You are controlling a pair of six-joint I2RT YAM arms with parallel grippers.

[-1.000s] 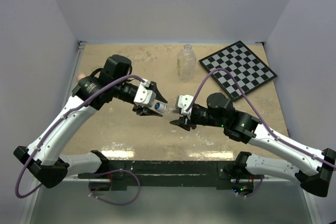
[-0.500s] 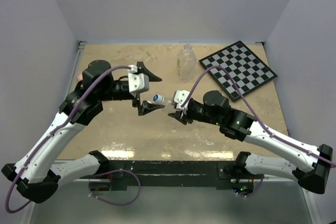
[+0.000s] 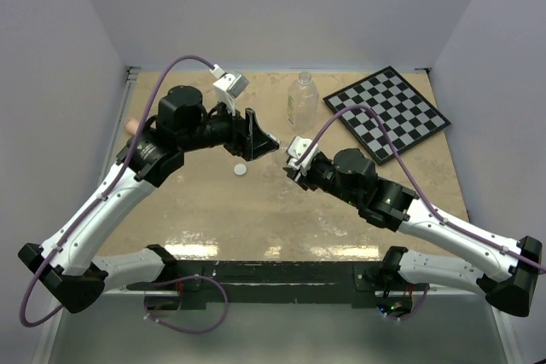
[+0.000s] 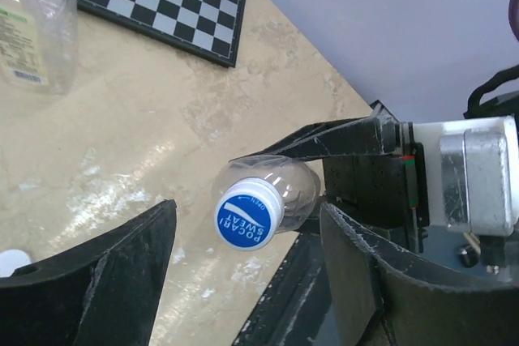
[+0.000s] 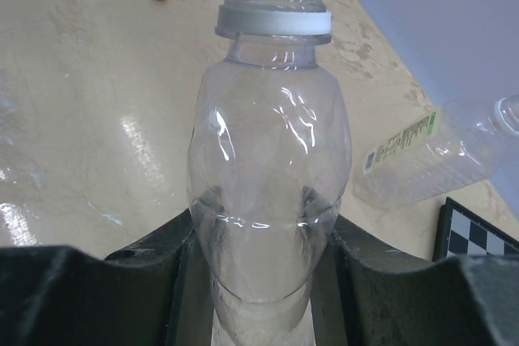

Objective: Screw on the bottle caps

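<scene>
The beige table (image 3: 188, 210) carries a tall bottle (image 3: 301, 101) far centre, a checkerboard (image 3: 388, 112) far right, a white cap (image 3: 241, 170) mid-table and a pink stick (image 3: 130, 125) far left.

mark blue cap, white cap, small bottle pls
blue cap (image 4: 249, 218): left wrist view, centre of its printed top.
white cap (image 3: 241, 170): top external view, middle of its top face.
small bottle (image 5: 268, 176): right wrist view, middle of its clear body.

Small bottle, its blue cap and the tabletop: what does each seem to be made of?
Small bottle: thin clear plastic with a glossy finish. The background shows through it, and bright highlights crease across its wall.
Blue cap: smooth opaque plastic with white printed lettering and a pale rim.
Tabletop: beige marbled surface with a slight sheen. It is probably laminate or a stone-look sheet, but the pictures leave that open.
</scene>
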